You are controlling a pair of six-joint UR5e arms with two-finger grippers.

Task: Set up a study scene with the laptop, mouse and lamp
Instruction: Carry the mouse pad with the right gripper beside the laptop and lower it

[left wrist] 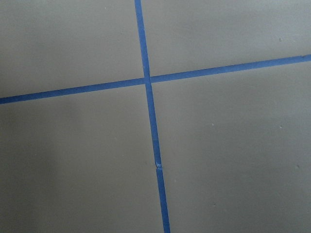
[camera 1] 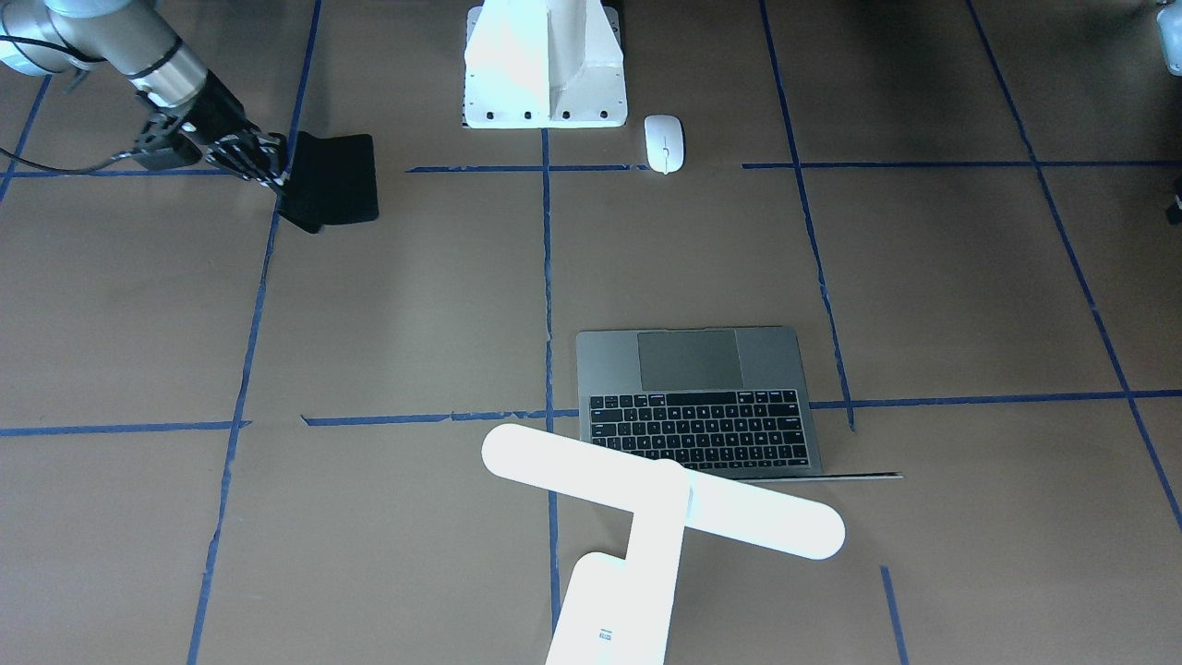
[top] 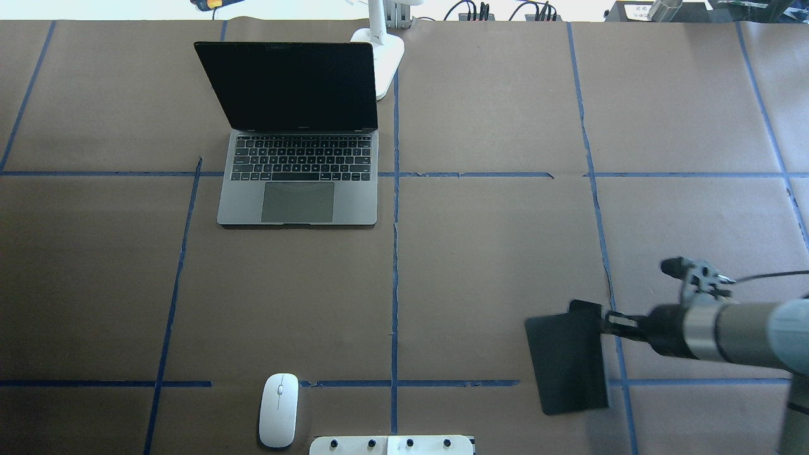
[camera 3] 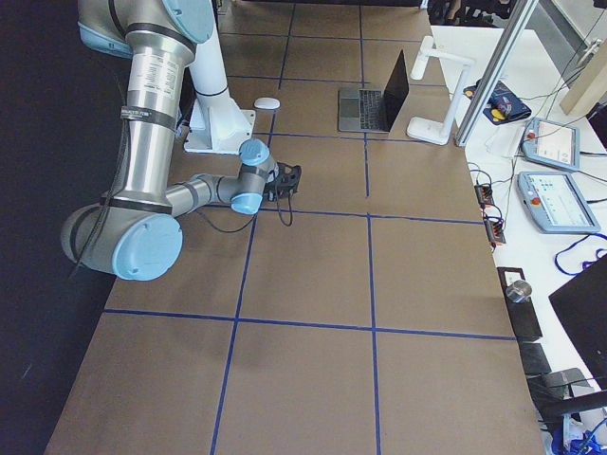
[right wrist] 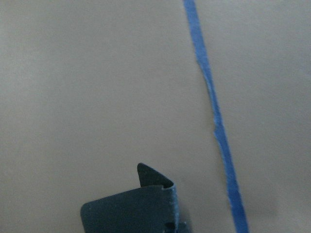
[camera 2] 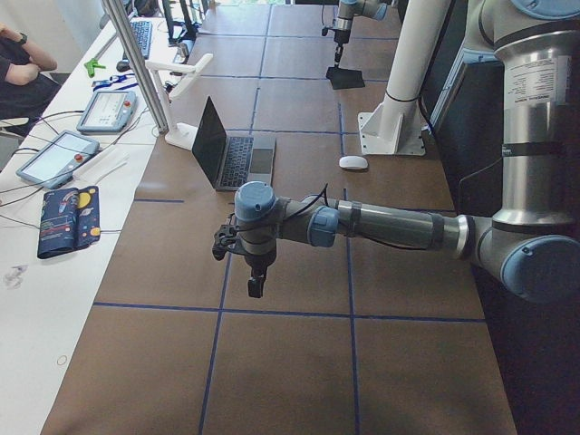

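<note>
Pad-placing step: right gripper (top: pixel 608 321) pinches one lifted edge of the black pad (top: pixel 564 366); next, probably carrying it beside the laptop (top: pixel 297 189); left gripper (camera 2: pixel 256 287), opening cannot be told

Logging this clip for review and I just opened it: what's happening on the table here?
The right gripper pinches one edge of a black pad, which curls up there, on the robot's side of the table. The laptop sits open farther out with the lamp just behind it. The mouse lies alone by the white pedestal. The left gripper hangs over bare table.
</note>
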